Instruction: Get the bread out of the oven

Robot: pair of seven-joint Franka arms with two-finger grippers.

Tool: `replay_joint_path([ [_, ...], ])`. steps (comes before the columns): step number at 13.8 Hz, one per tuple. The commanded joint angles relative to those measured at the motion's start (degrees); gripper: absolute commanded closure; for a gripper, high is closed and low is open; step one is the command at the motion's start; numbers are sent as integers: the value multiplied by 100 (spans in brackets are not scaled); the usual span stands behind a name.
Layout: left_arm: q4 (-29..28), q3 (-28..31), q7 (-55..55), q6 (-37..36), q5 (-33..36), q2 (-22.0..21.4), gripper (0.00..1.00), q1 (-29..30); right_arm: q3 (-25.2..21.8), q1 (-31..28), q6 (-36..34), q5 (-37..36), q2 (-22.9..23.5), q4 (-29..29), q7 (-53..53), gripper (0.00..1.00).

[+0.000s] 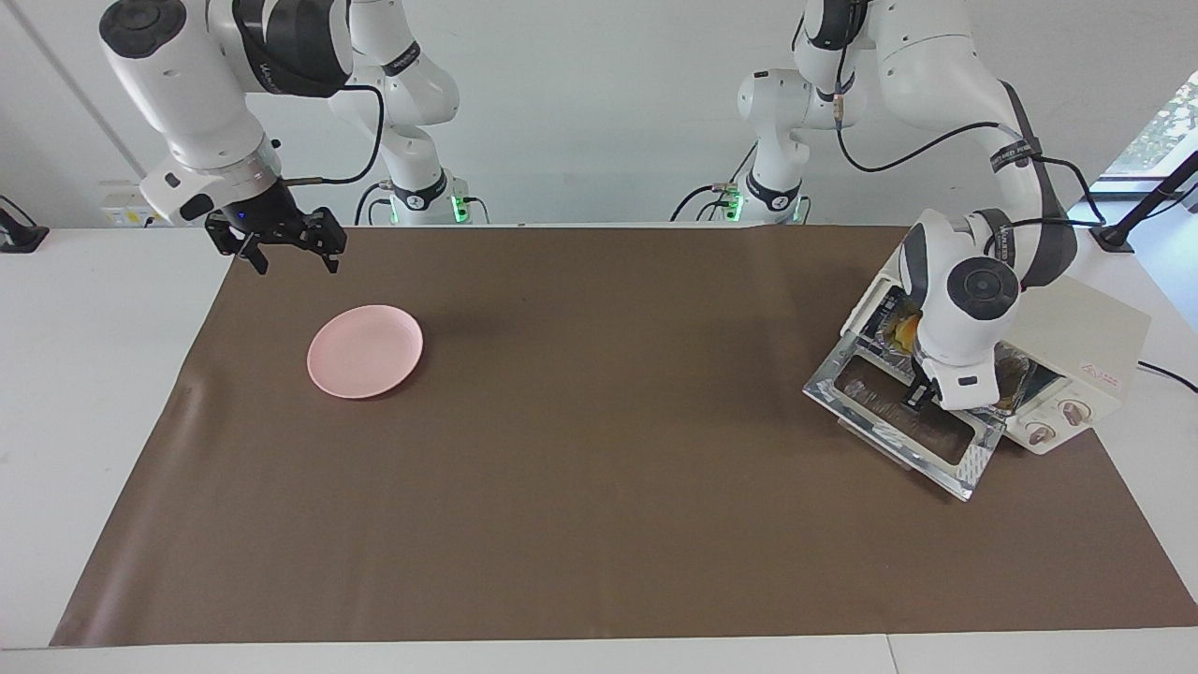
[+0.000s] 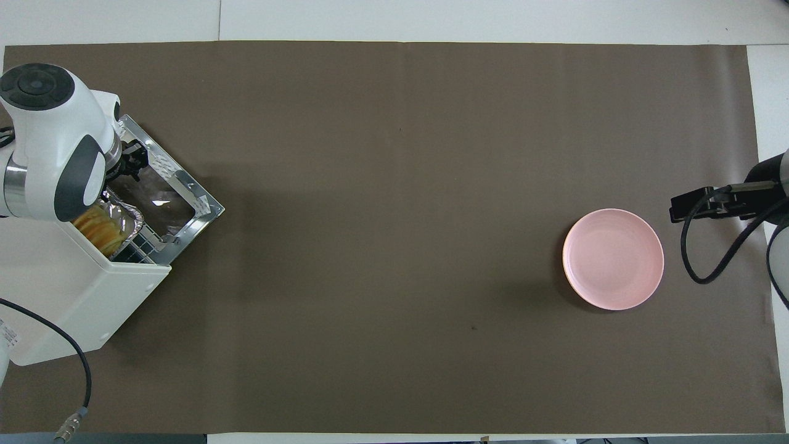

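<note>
At the right arm's end of the surface, the right tool (image 1: 292, 251) hangs with fingers spread above the brown mat's edge, near the round pink plastic plate (image 1: 365, 350). The left tool (image 1: 917, 393) is over the cream-white toaster oven's (image 1: 1086, 342) lowered glass door; whether it grips anything cannot be told. The golden ridged bread loaf (image 2: 98, 227) lies in a crinkled silver foil tray (image 2: 126, 214) inside the oven.

From my seat I see a white desk (image 1: 94, 393) carrying a wide brown mat (image 1: 599, 524) that covers most of its top; bare white strips show around the mat on every side. Past the mat's robot-side edge stands a plain white wall (image 1: 599, 112), evenly lit. Above the mat's corner at the left arm's end, a window (image 1: 1161, 122) shows green leaves and daylight.
</note>
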Motion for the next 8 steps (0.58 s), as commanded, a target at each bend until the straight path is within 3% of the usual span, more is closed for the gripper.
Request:
replay_joint_path([
  [1, -233, -17, 42, 82, 178, -182, 40, -22, 28, -22, 136, -2, -185, -221, 35, 0],
  [5, -225, -25, 210, -119, 178, -244, 43, -5, 28, -22, 136, -2, -185, -221, 35, 0],
  [8, -225, -25, 210, -208, 178, -279, 64, -14, 28, -22, 136, -2, -185, -221, 26, 0],
])
